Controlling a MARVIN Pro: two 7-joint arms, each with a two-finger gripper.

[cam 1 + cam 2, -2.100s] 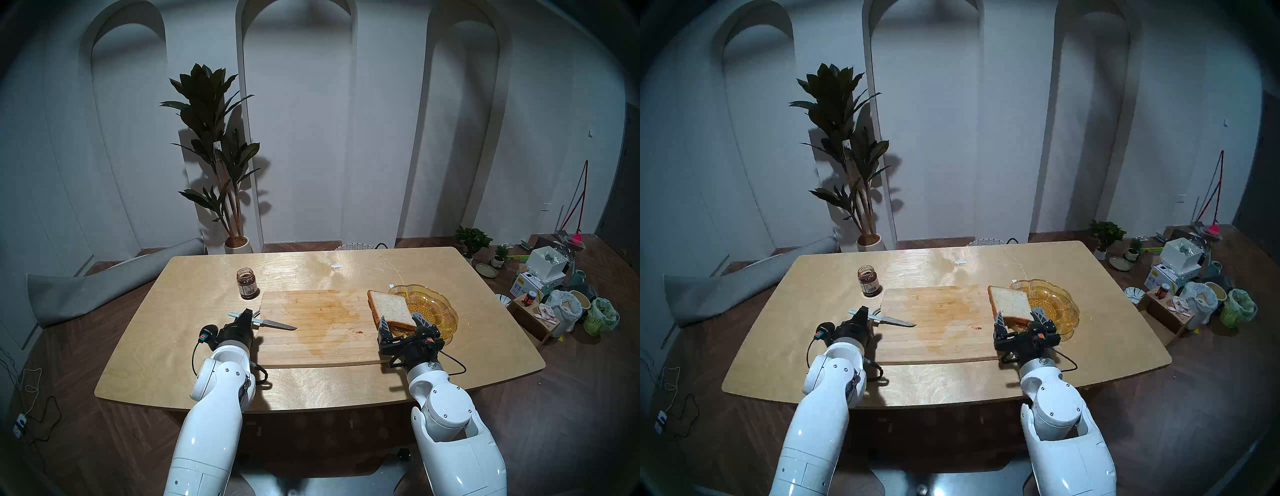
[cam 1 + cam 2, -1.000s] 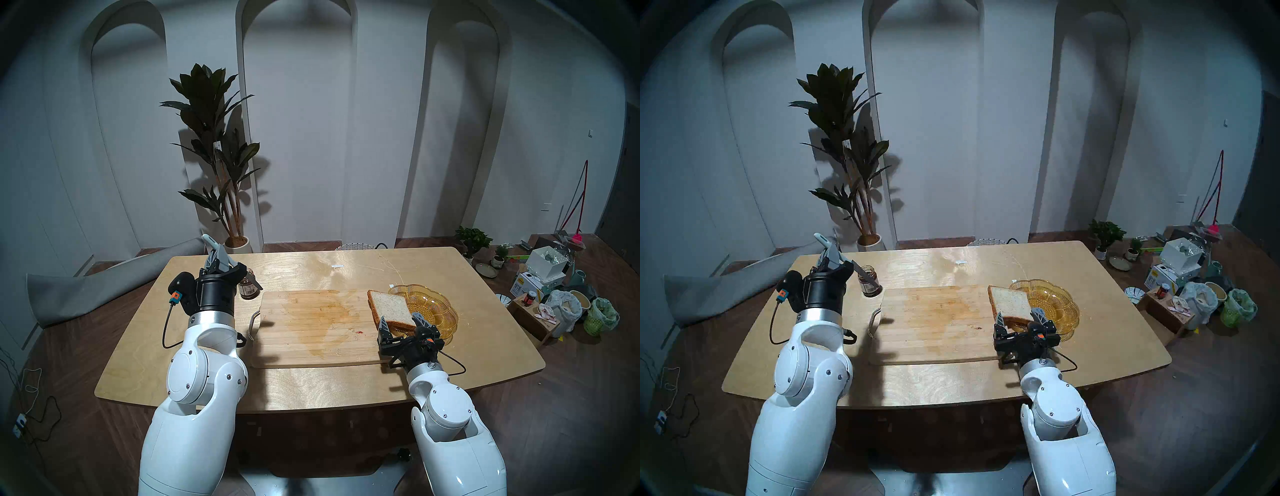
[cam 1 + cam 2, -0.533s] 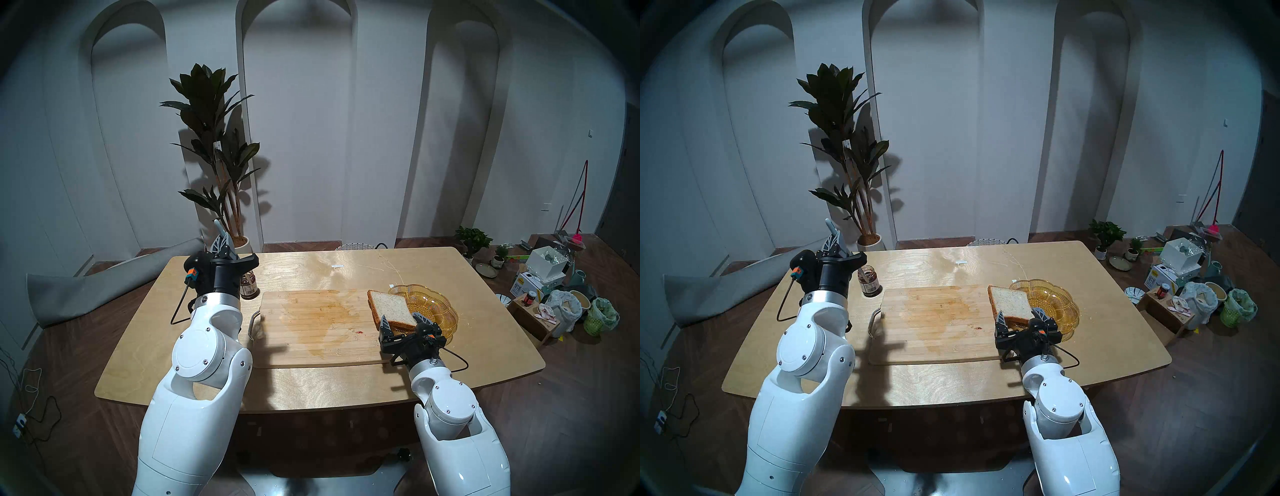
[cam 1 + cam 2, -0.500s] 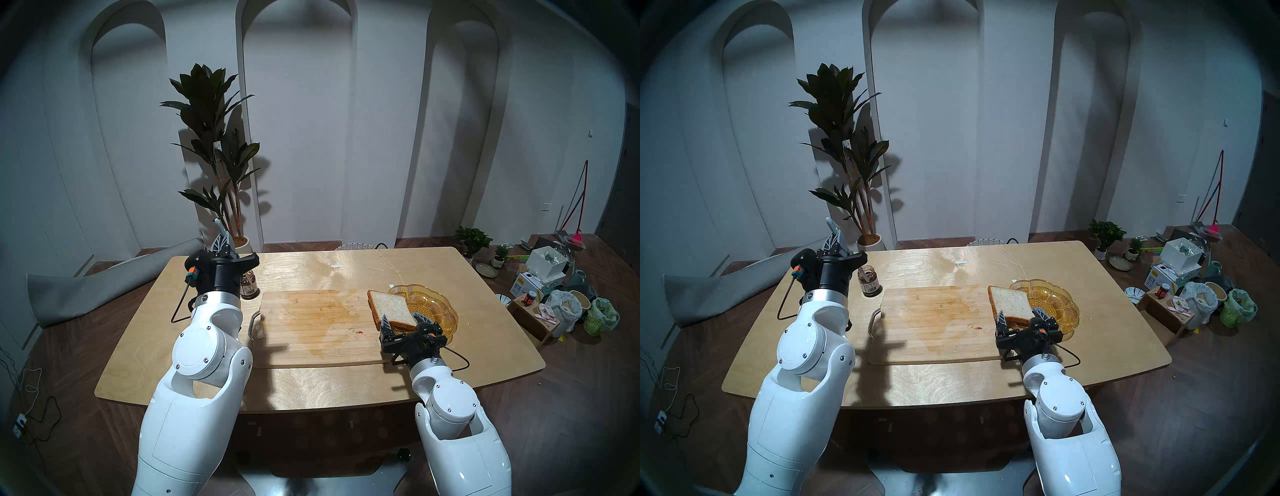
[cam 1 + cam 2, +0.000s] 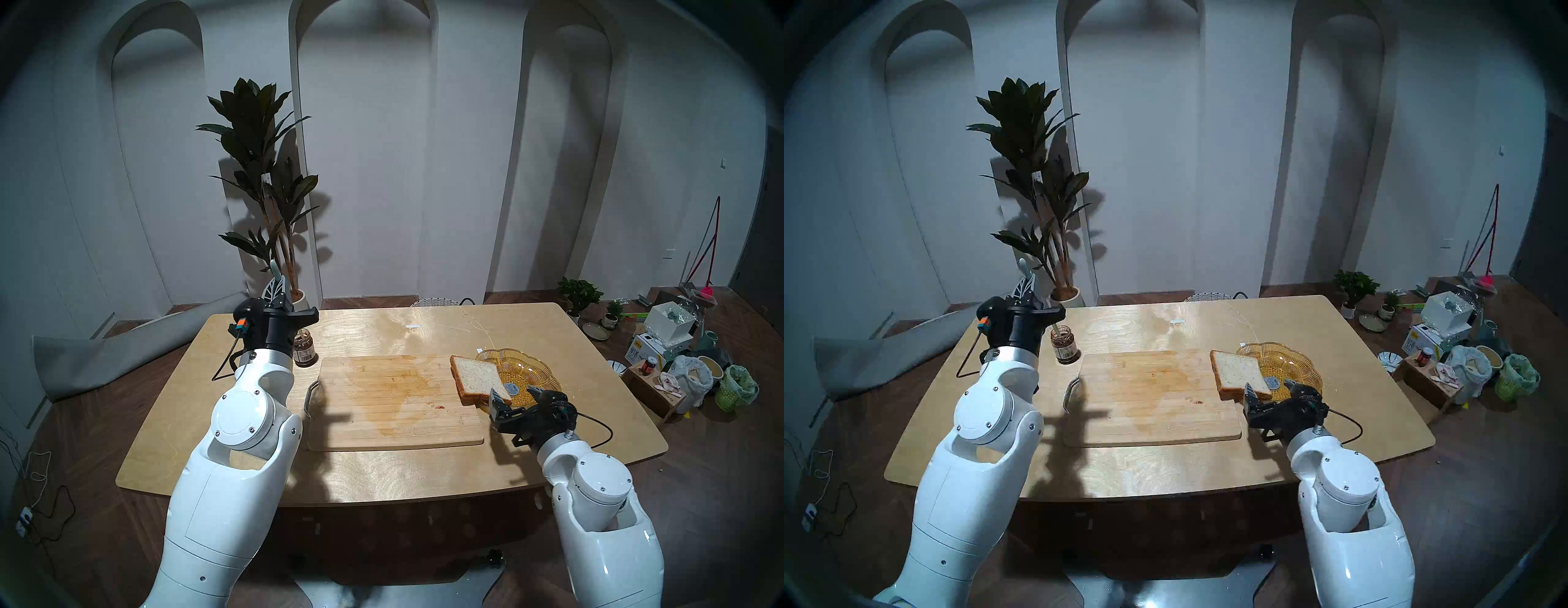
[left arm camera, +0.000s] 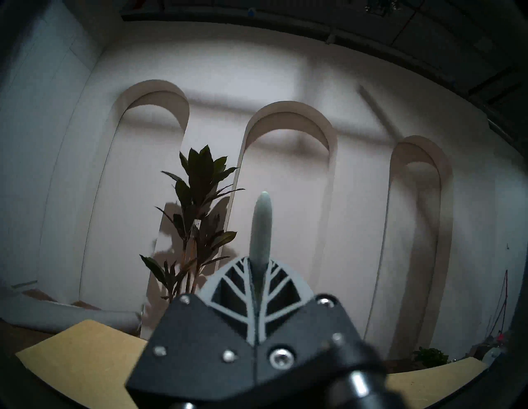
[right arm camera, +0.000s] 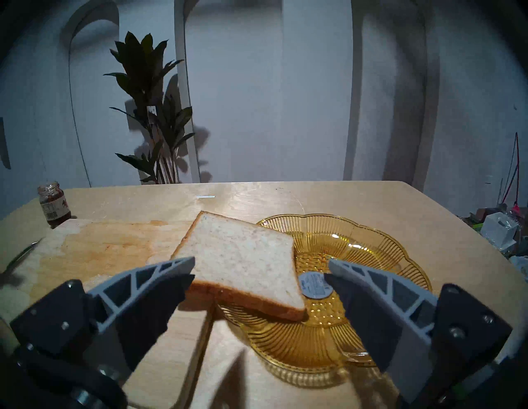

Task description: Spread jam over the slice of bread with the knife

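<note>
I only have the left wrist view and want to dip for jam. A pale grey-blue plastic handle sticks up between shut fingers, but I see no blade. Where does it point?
Observer: Downward from the left gripper. The knife has its dark blade tip at the open mouth of the small clear glass jar.
Operator: Is the tip in the jam yet?
Observer: Cannot tell. The head views show only a short piece of blade above the rim.
Operator: And the bread?
Observer: The thick white slice of bread lies tilted, one side on the wooden cutting board, the other on the amber glass dish.
</note>
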